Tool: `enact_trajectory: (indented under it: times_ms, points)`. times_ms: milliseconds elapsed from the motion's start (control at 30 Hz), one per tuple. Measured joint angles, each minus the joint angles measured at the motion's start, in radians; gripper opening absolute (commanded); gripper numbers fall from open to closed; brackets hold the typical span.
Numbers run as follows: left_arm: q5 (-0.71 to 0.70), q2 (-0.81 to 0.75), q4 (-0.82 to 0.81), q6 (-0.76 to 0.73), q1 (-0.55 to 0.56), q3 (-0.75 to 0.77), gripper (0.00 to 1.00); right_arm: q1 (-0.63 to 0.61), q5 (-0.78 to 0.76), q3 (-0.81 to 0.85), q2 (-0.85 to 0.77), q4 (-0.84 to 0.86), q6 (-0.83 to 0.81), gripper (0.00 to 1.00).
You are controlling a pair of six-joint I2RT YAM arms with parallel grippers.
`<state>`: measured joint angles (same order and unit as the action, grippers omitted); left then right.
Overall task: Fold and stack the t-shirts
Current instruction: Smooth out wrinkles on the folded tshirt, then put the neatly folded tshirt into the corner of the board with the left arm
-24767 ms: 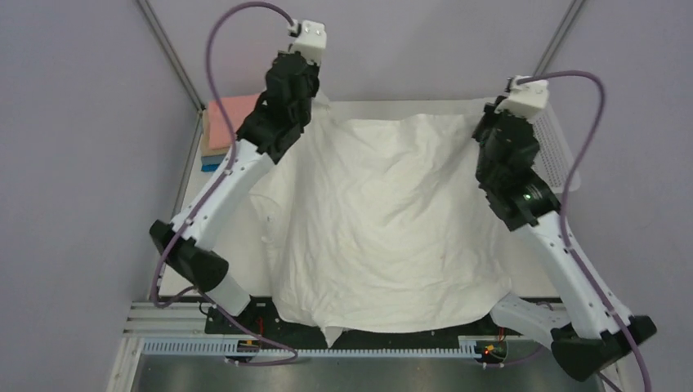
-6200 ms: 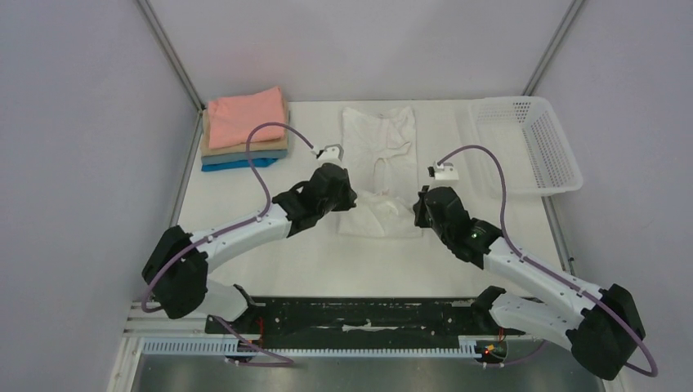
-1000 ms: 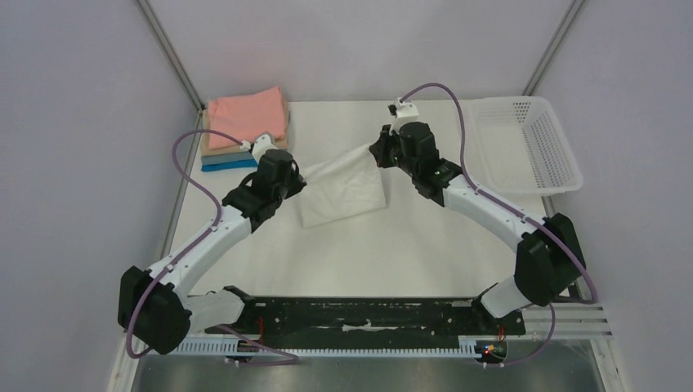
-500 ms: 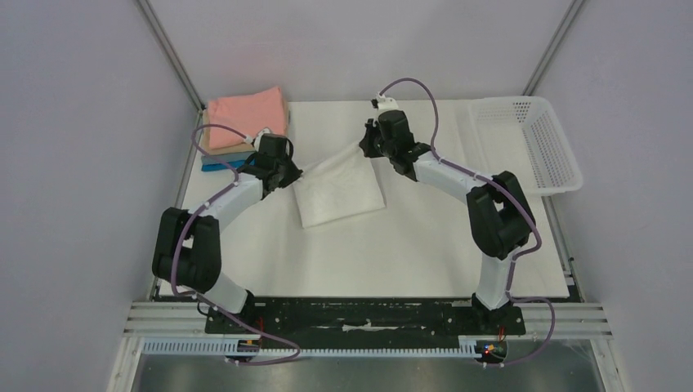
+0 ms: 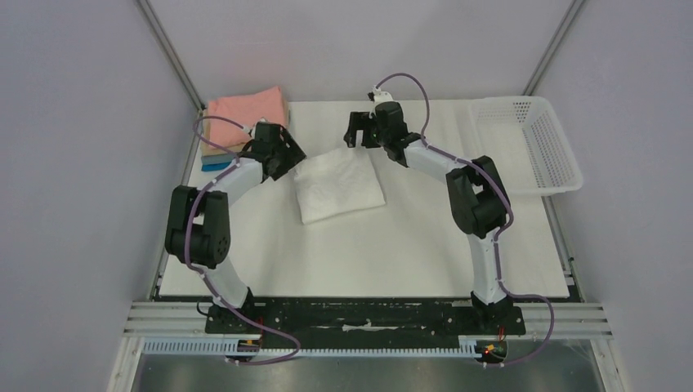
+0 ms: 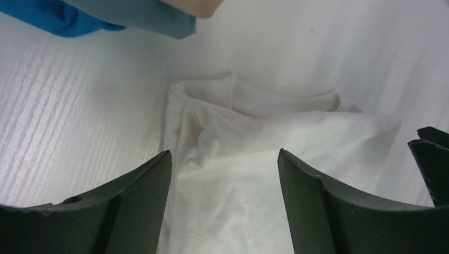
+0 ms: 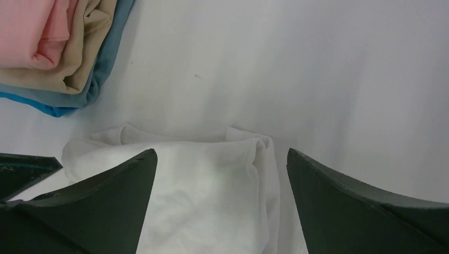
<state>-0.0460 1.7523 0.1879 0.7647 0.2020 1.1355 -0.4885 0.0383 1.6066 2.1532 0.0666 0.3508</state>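
Since half a second ago the left gripper (image 6: 222,159) and right gripper (image 7: 221,153) have released, and the white shirt (image 5: 339,184) has dropped flat. Table (image 5: 425,245): white shirt lies folded, upper centre of top view. Basket (image 5: 531,143) upper right. Stack (image 5: 243,110), pink on top, upper left, apart from white shirt. Both grippers hang at the white shirt's upper corners, jaws spread, empty.

White t-shirt (image 5: 339,184); salmon pink shirt (image 5: 245,106), tan shirt (image 7: 90,42), grey-blue shirt (image 7: 111,47), bright blue shirt (image 6: 53,16); white counter (image 5: 409,245); white mesh basket (image 5: 535,147).
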Motion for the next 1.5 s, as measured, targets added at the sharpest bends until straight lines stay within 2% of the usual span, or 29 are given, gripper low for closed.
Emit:
enact_trajectory:
  times_ms: [133,267,433,667,867,1133,1233,1367,1500]
  points:
    - [0.050,-0.046,-0.014,0.000,-0.006,0.009,0.81,0.008,0.041,-0.018,-0.025,0.025,-0.008,0.98]
    - [0.193,-0.087,-0.082,-0.001,-0.003,-0.006,0.82,0.008,0.118,-0.186,-0.140,0.108,0.002,0.98]
    - [0.312,0.000,-0.118,-0.018,-0.002,0.028,0.82,0.008,0.261,-0.241,-0.161,0.239,0.055,0.98]
    - [0.248,0.209,-0.050,-0.078,-0.003,0.161,0.83,0.010,0.346,-0.106,0.039,0.365,0.114,0.98]
    - [0.215,0.257,-0.029,-0.104,-0.004,0.198,0.84,0.015,0.312,-0.039,0.218,0.394,0.130,0.98]
    - [0.212,0.259,-0.022,-0.126,-0.003,0.205,0.84,0.014,0.274,-0.003,0.225,0.354,0.108,0.98]
    - [0.205,0.233,0.014,-0.143,-0.003,0.206,0.84,0.015,0.274,0.035,0.220,0.277,0.071,0.98]
    - [0.203,0.125,0.058,-0.152,-0.003,0.184,0.85,0.019,0.275,0.038,0.155,0.157,0.016,0.98]
    - [0.180,-0.090,0.039,-0.148,0.008,0.069,0.85,0.024,0.283,-0.113,-0.035,0.143,-0.004,0.98]
